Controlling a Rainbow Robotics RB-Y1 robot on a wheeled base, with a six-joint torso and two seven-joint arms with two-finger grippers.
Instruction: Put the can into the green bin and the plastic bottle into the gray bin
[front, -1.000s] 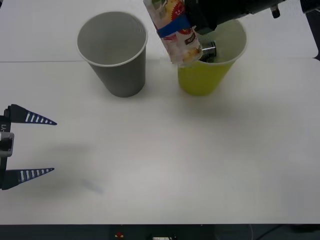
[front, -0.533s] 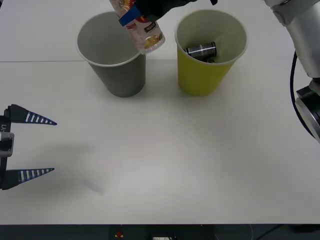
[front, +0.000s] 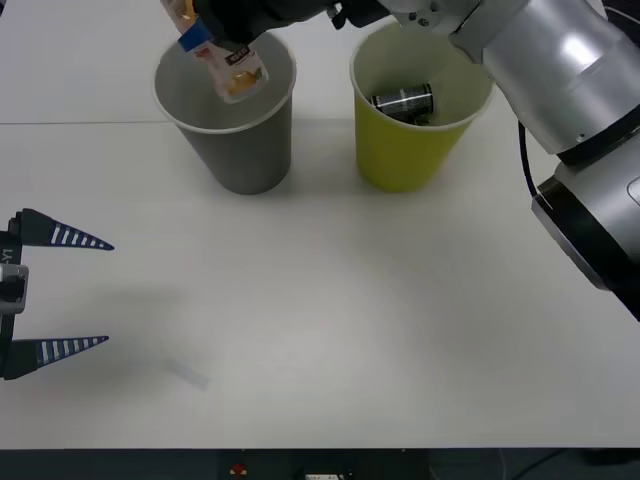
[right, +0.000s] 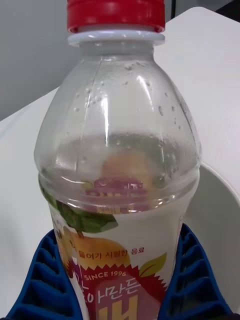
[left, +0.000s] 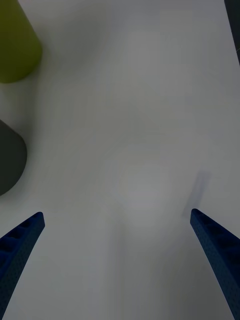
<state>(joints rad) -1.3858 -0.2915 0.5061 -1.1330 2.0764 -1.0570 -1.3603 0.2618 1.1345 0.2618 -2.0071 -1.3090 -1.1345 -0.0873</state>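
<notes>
Once beside it, plastic bottle (front: 228, 62) now overhangs gray bin (front: 245, 150).

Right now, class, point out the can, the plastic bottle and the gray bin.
can (front: 402, 101), front view, its dark side.
plastic bottle (right: 120, 165), right wrist view, its clear shoulder.
gray bin (front: 245, 155), front view, its outer wall.

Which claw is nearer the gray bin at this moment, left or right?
Right. The right claw holds the plastic bottle tilted over the gray bin, directly above its opening. The left claw sits open over the table's near left edge, well clear of it.
</notes>
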